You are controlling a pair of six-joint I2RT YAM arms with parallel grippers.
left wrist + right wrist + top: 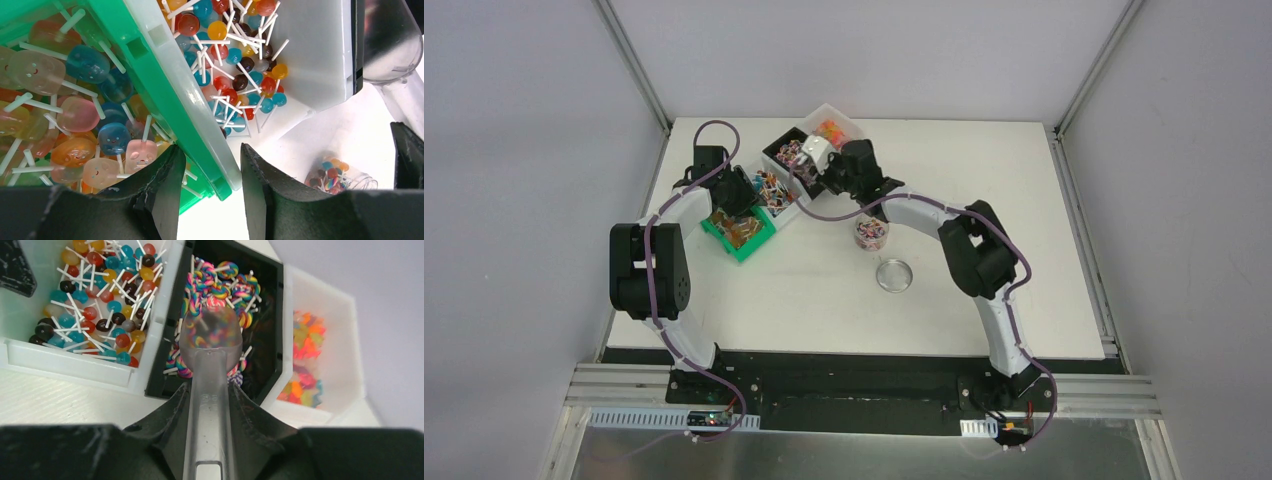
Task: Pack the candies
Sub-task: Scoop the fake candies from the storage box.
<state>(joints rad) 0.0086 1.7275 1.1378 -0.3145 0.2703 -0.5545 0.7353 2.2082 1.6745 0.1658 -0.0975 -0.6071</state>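
The candies lie in four bins: rainbow swirl lollipops (227, 275) in a black bin (280, 315), round lollipops (100, 290) in a white bin (776, 195), square face lollipops (75, 115) in a green bin (742, 232), and gummies (305, 355) in the far white bin. My right gripper (210, 390) is shut on the handle of a clear scoop (207, 335), whose bowl hangs over the swirl lollipops. My left gripper (210, 152) is closed on the touching walls of the green and white bins at their near corner, with both fingers against them.
A clear jar (871, 233) partly filled with mixed lollipops stands upright on the table right of the bins. Its round lid (895, 274) lies flat just in front of it. The two arms crowd together over the bins.
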